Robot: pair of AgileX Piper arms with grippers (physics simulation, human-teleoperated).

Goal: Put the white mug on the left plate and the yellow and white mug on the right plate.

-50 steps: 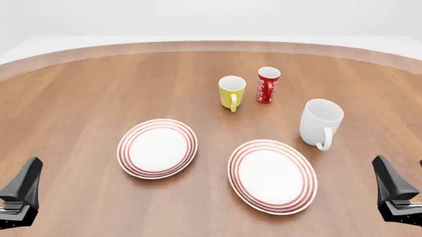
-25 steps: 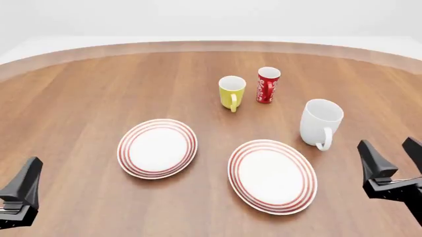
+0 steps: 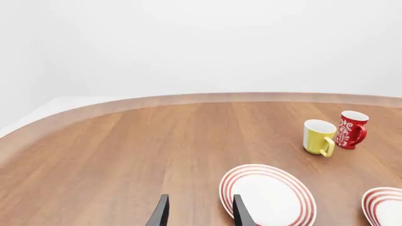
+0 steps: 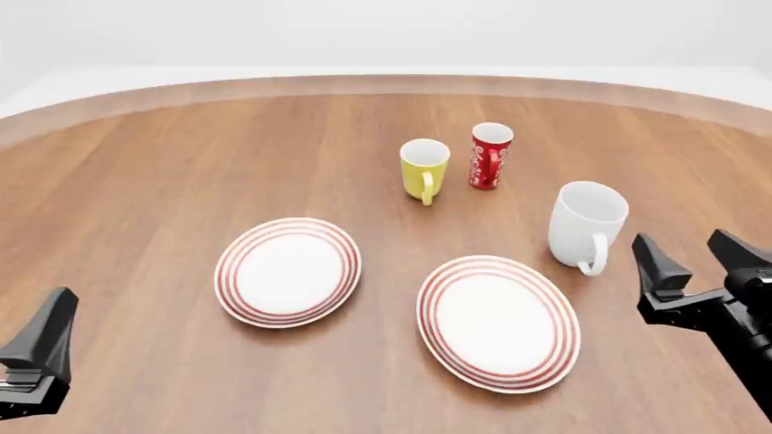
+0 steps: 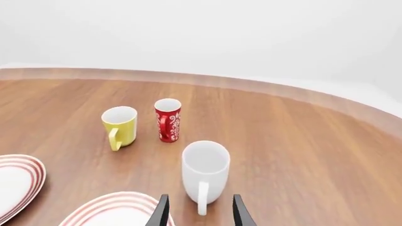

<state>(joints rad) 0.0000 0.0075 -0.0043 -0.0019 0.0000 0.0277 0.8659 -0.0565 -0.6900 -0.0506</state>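
I have the right gripper at the right edge of the front view, jaws spread wide and empty, just right of the large glossy all-white mug. That mug stands upright on the brown wooden table, right of centre, its loop handle turned toward me. In the right wrist view the handle sits almost in line with the gap between my fingers.

The small yellow mug with the white inside stands upright at upper centre, just beside the slim red-and-white patterned cup. Both red-ringed white plates are bare: the left plate at lower left of centre, the right plate at lower centre.

To grip well, I'd come in level and centred, closing across the handle or the rim wall, and slowly, since a nudge could tip the mug.

The left gripper waits at the lower left corner; its jaws look parted, though only the fingertips show.
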